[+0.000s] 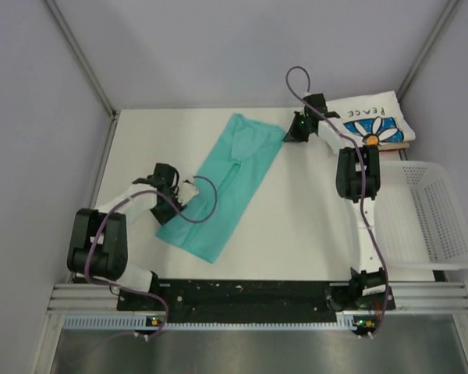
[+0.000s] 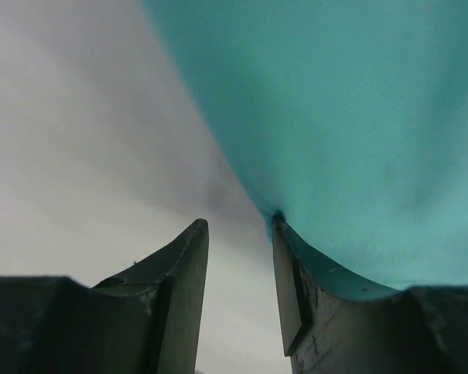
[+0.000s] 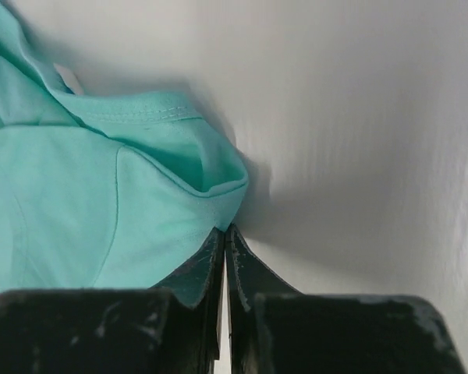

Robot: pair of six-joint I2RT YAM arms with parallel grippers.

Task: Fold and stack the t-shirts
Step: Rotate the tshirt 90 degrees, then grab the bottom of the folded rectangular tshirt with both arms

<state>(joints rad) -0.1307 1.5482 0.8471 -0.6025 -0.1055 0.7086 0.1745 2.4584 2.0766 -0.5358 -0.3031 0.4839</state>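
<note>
Two t-shirts lay on the white counter [image 1: 296, 234], well apart from each other. The larger shape was the teal-green t-shirt [image 1: 230, 183], folded into a long band and stretched diagonally across the middle, with its collar end toward the far right and its hem end toward the near left. A white mesh basket [image 1: 421, 234] sat at the counter's right edge, beside the right arm. In the far right corner lay the white t-shirt [image 1: 370, 117], folded into a small rectangle, with its blue-and-white daisy and the word "PEACE" facing up.

The left pincer [image 1: 175, 204] was low at the near-left end of the teal band. From the left wrist its fingers [image 2: 183, 280] stood spread with bare counter showing in the gap. The teal cloth [image 2: 335, 117] lay against the outer side of one finger and touched its tip.

The right pincer [image 1: 291, 134] was at the far-right corner of the same shirt. From the right wrist its fingers [image 3: 203, 269] were pressed together right at a curled hem edge of the cloth [image 3: 101, 195]. I could not tell whether any fabric was caught between them.
</note>
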